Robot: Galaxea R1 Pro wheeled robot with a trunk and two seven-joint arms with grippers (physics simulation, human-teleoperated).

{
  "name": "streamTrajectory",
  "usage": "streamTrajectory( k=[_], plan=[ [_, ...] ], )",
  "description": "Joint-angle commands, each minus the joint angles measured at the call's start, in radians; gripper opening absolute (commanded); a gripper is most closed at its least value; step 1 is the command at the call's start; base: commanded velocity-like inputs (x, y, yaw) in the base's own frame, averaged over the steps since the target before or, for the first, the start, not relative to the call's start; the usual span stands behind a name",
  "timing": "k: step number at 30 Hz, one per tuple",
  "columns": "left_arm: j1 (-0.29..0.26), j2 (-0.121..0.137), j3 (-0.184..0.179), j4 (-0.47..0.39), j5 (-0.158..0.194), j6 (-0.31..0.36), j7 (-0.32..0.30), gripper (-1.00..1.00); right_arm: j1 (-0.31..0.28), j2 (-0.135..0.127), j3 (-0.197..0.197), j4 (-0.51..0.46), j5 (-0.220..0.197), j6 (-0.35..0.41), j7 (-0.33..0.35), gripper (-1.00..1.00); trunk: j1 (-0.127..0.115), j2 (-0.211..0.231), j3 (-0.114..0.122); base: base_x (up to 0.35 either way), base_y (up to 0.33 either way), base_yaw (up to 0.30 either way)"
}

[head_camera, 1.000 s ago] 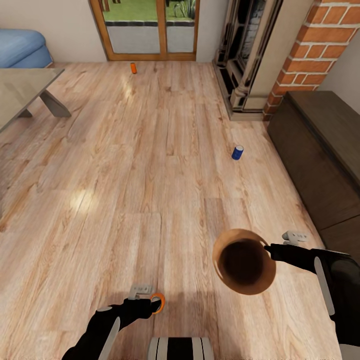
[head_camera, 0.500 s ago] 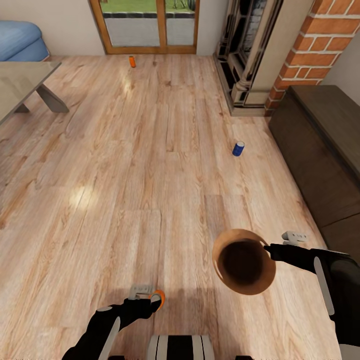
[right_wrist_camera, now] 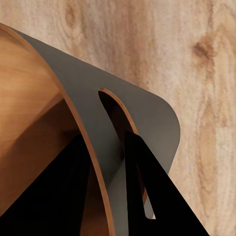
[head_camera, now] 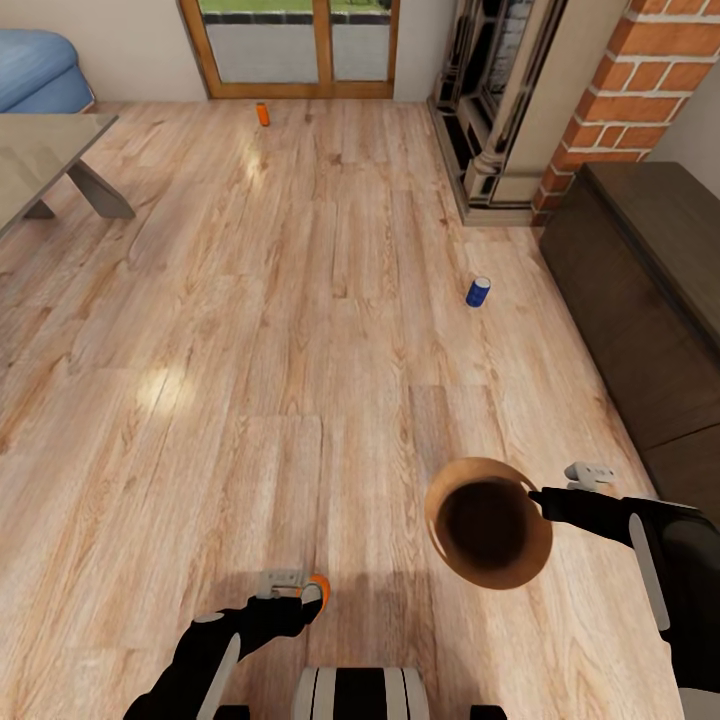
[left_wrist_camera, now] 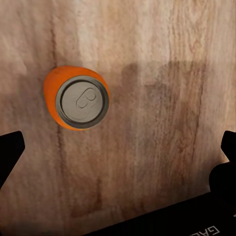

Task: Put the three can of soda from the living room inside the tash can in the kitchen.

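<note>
One orange can point(head_camera: 318, 589) stands upright on the plank floor just off the tip of my left gripper point(head_camera: 298, 598). In the left wrist view its grey top point(left_wrist_camera: 81, 102) lies below my open left gripper point(left_wrist_camera: 118, 152), whose fingers are spread wide and apart from it. My right gripper point(head_camera: 541, 497) is shut on the rim of the copper trash can point(head_camera: 488, 520), held tilted above the floor; the right wrist view has the fingers point(right_wrist_camera: 147, 187) pinching its wall point(right_wrist_camera: 29, 147). A blue can point(head_camera: 478, 291) stands mid-floor. A second orange can point(head_camera: 262, 114) stands by the glass door point(head_camera: 300, 45).
A low table point(head_camera: 40, 160) and blue sofa point(head_camera: 40, 80) are at the far left. A dark cabinet point(head_camera: 640, 300) lines the right side, with the stone fireplace point(head_camera: 500, 110) and brick chimney point(head_camera: 630, 90) beyond it. Open plank floor lies between.
The whole view has shifted, so the floor, both far cans and the door sit a little higher in the picture. Both arms keep the same pose.
</note>
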Motion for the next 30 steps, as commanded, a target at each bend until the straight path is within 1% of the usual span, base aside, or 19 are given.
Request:
streamTrajectory(
  k=[1,16,17,19,20,24,30],
  plan=[
    [0.0,0.0,0.0,-0.001,0.001,0.0,0.0,1.0,0.0,0.0,0.0,0.0,-0.021,0.006,0.0,-1.0,0.0,0.0,0.0,0.0,0.0,0.0],
    [0.0,0.0,0.0,-0.002,0.002,0.0,0.0,1.0,0.0,0.0,-0.005,0.0,-0.021,0.006,0.001,-1.0,0.0,0.0,0.0,0.0,0.0,0.0],
    [0.006,0.006,-0.005,-0.007,0.008,0.006,-0.006,1.0,0.0,0.0,-0.006,-0.004,0.002,0.002,0.0,-1.0,0.0,0.0,0.0,0.0,0.0,0.0],
    [0.011,0.007,-0.005,-0.018,0.008,0.017,-0.009,1.0,0.0,0.0,-0.004,-0.004,0.01,0.002,0.0,-1.0,0.0,0.0,0.0,0.0,0.0,0.0],
    [0.011,0.007,-0.005,-0.024,0.008,0.022,-0.009,1.0,0.0,0.0,-0.004,-0.004,0.025,0.002,0.0,-1.0,0.0,0.0,0.0,0.0,0.0,0.0],
    [0.01,0.002,-0.002,-0.047,0.009,0.029,-0.004,1.0,0.0,-0.002,-0.004,-0.005,0.076,0.004,0.003,-1.0,0.0,0.0,0.0,0.0,0.0,0.0],
    [0.009,-0.004,0.005,-0.08,0.01,0.063,0.002,1.0,0.0,-0.004,-0.006,-0.006,0.127,0.005,0.004,-1.0,0.0,0.0,0.0,0.0,0.0,0.0]
  ],
)
